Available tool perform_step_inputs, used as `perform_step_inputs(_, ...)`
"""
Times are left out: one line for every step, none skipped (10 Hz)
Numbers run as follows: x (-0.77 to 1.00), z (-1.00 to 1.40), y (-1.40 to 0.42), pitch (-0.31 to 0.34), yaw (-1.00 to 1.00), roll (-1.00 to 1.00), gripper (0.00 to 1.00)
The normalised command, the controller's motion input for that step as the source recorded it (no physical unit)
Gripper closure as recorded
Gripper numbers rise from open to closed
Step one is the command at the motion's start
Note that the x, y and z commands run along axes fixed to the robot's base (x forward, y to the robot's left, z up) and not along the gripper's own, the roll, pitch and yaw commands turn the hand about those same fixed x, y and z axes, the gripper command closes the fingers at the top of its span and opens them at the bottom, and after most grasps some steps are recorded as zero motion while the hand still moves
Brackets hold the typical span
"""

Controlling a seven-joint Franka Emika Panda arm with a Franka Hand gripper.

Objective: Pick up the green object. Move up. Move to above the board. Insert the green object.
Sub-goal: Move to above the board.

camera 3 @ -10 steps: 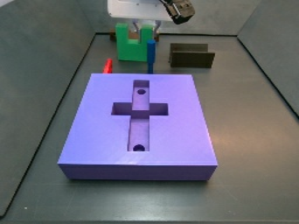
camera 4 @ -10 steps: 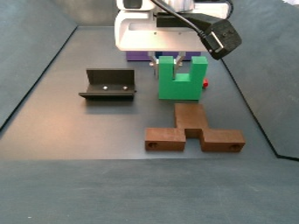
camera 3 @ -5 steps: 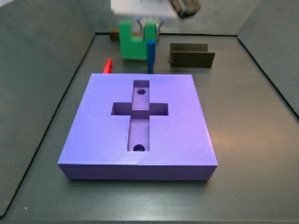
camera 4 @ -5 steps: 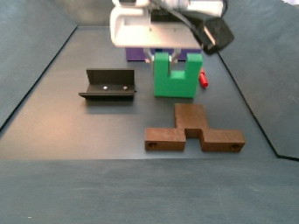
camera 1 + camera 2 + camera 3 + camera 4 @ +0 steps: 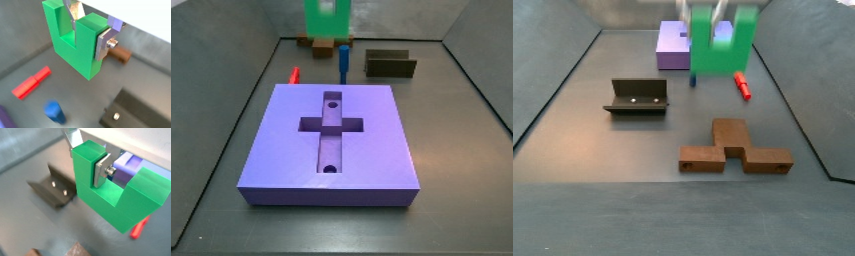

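The pincer point(image 5: 88, 31) is gripping one prong of the green object point(image 5: 75, 41) and holding it in the air, clear of the surface — so the pickup looks done, while carrying it above the board point(image 5: 331, 143) and inserting it are remaining.

The green object point(image 5: 722, 45), a U-shaped block, hangs lifted, one prong clamped in the tool point(image 5: 88, 27); the purple board point(image 5: 331, 140) lies flat, cross-shaped recess up, at 6 o'clock from it.
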Motion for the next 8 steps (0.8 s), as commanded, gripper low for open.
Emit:
perform_step_inputs(0.0,1.4,0.0,0.025,0.0,0.02,1.0)
perform_step_inputs(0.03,1.4,0.0,0.044,0.0,0.02,1.0)
perform_step_inputs(0.03,1.4,0.0,0.087,0.0,0.02,1.0)
perform_step_inputs(0.02,0.64,-0.01,0.079,0.0,0.02,1.0)
perform_step_inputs(-0.05,0.22,-1.4,0.218,0.2,0.02,1.0)
perform_step_inputs(-0.04,0.19,-1.4,0.193,0.19,0.02,1.0)
perform_step_inputs(-0.05,0.21,-1.4,0.162,0.14,0.05,1.0)
perform_step_inputs(-0.03,0.21,-1.4,0.108,0.06,0.0,1.0)
